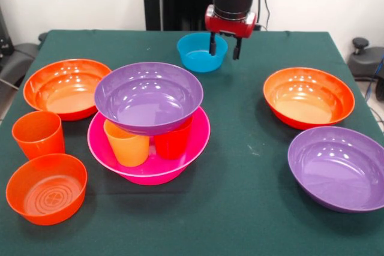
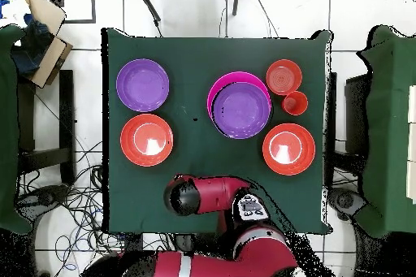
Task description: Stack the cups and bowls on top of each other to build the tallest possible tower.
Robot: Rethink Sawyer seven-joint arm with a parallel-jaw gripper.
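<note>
The tower stands left of centre: a big pink bowl (image 1: 201, 137) holds a yellow cup (image 1: 127, 143) and a red cup (image 1: 173, 140), and a purple bowl (image 1: 149, 96) rests on the two cups. In the overhead view the purple bowl (image 2: 241, 111) covers most of the pink bowl (image 2: 214, 95). A small blue bowl (image 1: 198, 53) sits at the far side. My gripper (image 1: 225, 47) is open and empty over the blue bowl's right rim, one finger over the inside and one outside. In the overhead view the arm (image 2: 203, 195) hides the gripper and the blue bowl.
On the left are a wide orange bowl (image 1: 67, 87) (image 2: 288, 148), an orange cup (image 1: 38, 134) (image 2: 295, 103) and a small orange bowl (image 1: 46, 188) (image 2: 283, 75). On the right are a wide orange bowl (image 1: 308, 97) (image 2: 146, 139) and a purple bowl (image 1: 339, 167) (image 2: 142, 84).
</note>
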